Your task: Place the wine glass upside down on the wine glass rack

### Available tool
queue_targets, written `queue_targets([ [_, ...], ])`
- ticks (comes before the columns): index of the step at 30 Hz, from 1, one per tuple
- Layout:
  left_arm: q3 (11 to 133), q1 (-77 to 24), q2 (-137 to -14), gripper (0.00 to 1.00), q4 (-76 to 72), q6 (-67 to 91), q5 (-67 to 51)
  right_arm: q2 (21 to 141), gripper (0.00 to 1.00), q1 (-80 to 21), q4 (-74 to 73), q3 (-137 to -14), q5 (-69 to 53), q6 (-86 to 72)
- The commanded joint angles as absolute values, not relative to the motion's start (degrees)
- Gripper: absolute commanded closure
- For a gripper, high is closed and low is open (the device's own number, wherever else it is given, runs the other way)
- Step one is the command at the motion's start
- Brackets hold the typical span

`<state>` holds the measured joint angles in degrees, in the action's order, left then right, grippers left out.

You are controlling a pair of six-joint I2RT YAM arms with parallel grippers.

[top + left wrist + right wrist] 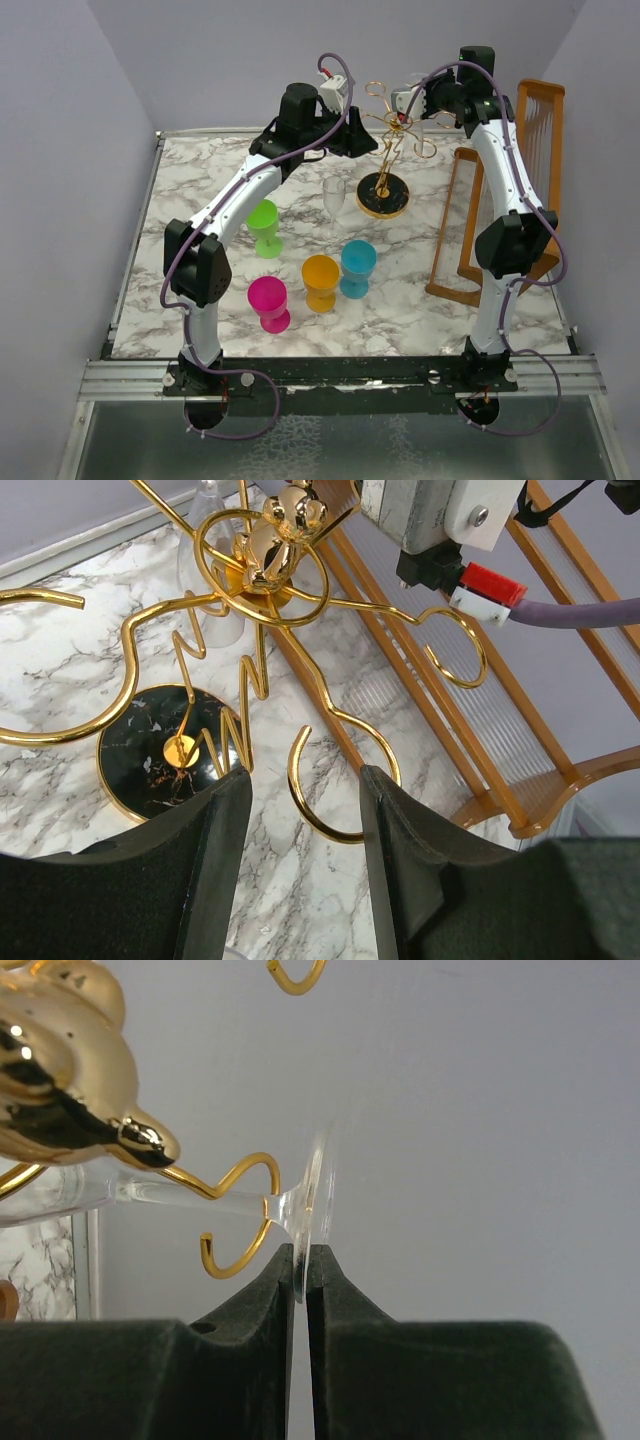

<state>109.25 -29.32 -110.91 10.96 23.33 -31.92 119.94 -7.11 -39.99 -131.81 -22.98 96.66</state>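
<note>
Hanging step underway: I am gripping the wine glass [285, 1205] by its foot in the right end effector [298, 1260], stem crossing a wine glass rack [70, 1080] hook, left end effector [303, 790] steadying the rack; next needs seating, then letting go.

Four goblets [268, 303], two glasses [333, 200] (clear), one rack [384, 198]

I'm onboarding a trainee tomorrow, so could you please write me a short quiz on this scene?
1. True or false: the left claw is open and empty.
2. Which part of the wine glass does the right claw pinch? A bowl; B stem; C foot.
3. Fill in: the second clear glass, near the wine glass rack, stands ____ (upright or inverted).
Key: 1 false; 2 C; 3 upright.
</note>
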Motion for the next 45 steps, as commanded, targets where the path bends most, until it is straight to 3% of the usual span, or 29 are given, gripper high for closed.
queue_targets([
  [1, 109.06, -29.09, -109.91, 0.5, 9.74, 22.48, -32.34, 119.56, 0.91, -6.9, -39.01, -131.72, -20.84, 95.49],
  [15, 108.68, -29.01, -109.91, 0.5, 9.32, 22.85, -32.61, 117.01, 0.86, -6.94, -38.27, -128.23, -17.63, 93.14],
  [25, 107.37, -29.0, -108.96, 0.5, 8.8, 22.52, -32.43, 116.11, 0.71, -6.94, -38.65, -127.53, -18.09, 92.21],
  [45, 105.45, -28.83, -107.33, 0.5, 8.29, 22.45, -32.17, 114.54, 0.69, -6.94, -39.47, -129.72, -20.12, 89.1],
])
